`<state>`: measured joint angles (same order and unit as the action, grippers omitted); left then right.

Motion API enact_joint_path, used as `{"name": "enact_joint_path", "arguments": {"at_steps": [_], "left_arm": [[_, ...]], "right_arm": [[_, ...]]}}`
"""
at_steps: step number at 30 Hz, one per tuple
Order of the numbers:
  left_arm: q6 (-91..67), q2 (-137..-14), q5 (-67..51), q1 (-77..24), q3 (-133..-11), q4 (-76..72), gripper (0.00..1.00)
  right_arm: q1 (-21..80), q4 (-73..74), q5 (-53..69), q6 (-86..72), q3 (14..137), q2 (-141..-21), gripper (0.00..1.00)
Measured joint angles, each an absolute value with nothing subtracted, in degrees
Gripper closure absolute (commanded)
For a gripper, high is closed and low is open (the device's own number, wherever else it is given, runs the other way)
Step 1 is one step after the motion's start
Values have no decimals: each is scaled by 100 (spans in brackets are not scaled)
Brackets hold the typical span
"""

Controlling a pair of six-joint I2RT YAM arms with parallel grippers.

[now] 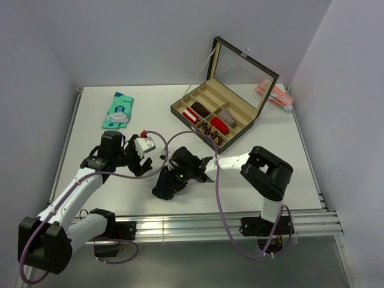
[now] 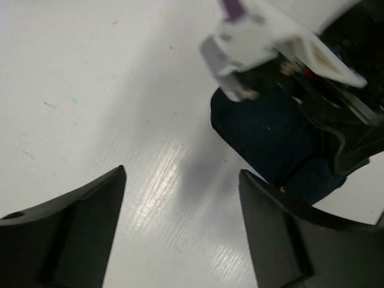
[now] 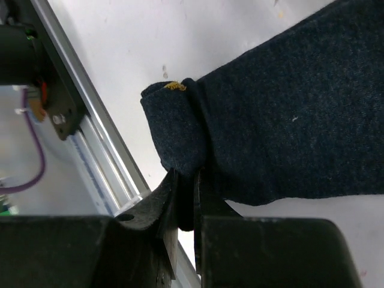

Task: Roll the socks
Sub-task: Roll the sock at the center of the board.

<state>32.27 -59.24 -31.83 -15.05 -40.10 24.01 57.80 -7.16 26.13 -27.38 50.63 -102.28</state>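
1. The right tool (image 3: 185,195) is clenched on the navy sock (image 3: 288,120). Its two fingers are pressed together over the sock's near edge, just beside a folded, doubled-over end.
2. From that pinch the sock spreads flat on the white table (image 3: 198,36), running away from the right tool.
3. The sock lies at the near middle of the table, close to the aluminium rail (image 3: 99,135) along the near edge.
4. The left tool (image 2: 180,174) is released. Its fingers (image 2: 78,240) stand wide apart over bare table.
5. In the left wrist view the sock lies just past the left tool's right-hand finger, not between the two. Part of the right tool sits on top of it.
6. From above, the left tool is just left of the right tool and the sock.
7. The compartment box (image 1: 180,110) stands farther back with its lid up, well apart from the sock.
8. The teal packet (image 1: 118,110) lies at far left.
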Motion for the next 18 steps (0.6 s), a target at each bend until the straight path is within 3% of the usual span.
{"name": "enact_joint_path", "arguments": {"at_steps": [2,12,18], "left_arm": [[3306,-5754,-2906,-1671,-3664,2182,1],[3544,-6383,-2335,-1841,-3935,2001,0],[4163,-5205,-2305,-2628,-2786,1767,0]], "right_arm": [[5621,-462,2952,-2766,5341,-10436,100],[4890,268,4106,-2961,6108,-11205,100],[4663,475,4633,-3166,6364,-11548,100]]}}
